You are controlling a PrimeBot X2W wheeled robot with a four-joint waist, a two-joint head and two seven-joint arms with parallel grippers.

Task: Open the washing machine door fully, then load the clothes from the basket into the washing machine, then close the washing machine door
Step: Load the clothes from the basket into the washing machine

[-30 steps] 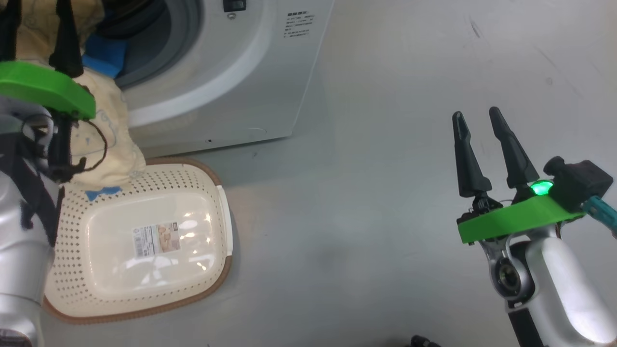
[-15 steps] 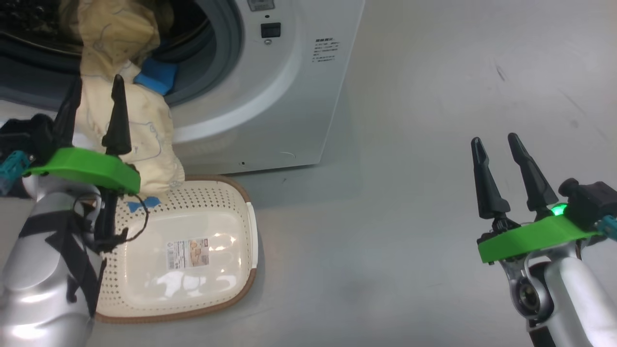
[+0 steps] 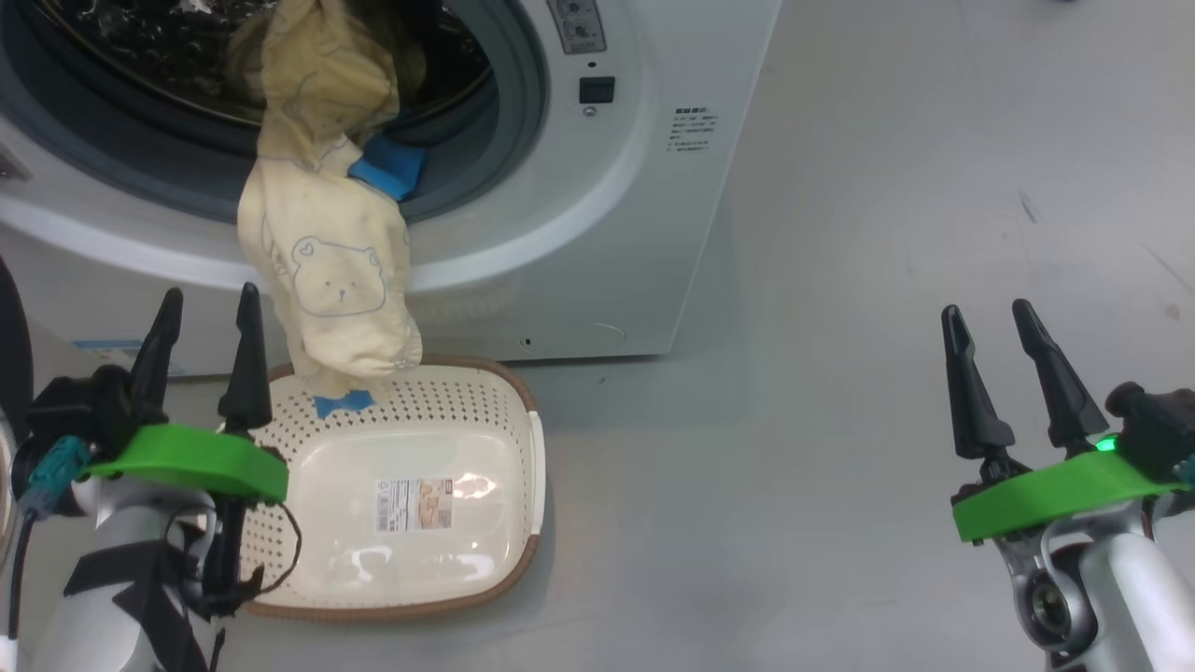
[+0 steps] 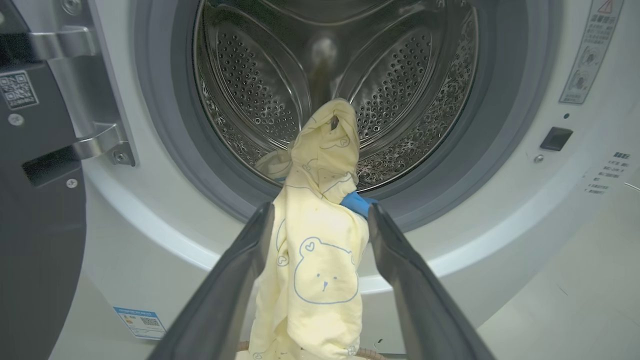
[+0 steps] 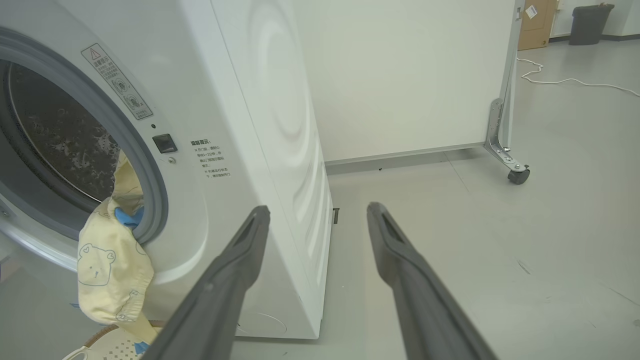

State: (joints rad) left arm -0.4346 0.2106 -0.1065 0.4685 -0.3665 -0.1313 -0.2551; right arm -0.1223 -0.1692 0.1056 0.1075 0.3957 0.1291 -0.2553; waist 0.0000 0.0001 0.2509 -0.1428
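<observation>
Well, half loaded, half dangling.
Lower left, the left gripper (image 3: 210,297) hangs spread and empty. At centre the clothes (image 3: 327,271) spill from the mouth of the washing machine (image 3: 635,187) down to the basket (image 3: 448,401), seemingly not pushed deep enough. Lower right, the right gripper (image 3: 986,313) gapes idle.

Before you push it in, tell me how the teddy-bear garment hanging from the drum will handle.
The teddy-bear garment is probably floppy: it drapes limp over the gasket down to the basket. Likely light, thin fabric. A push may just bunch it, not slide it in.
</observation>
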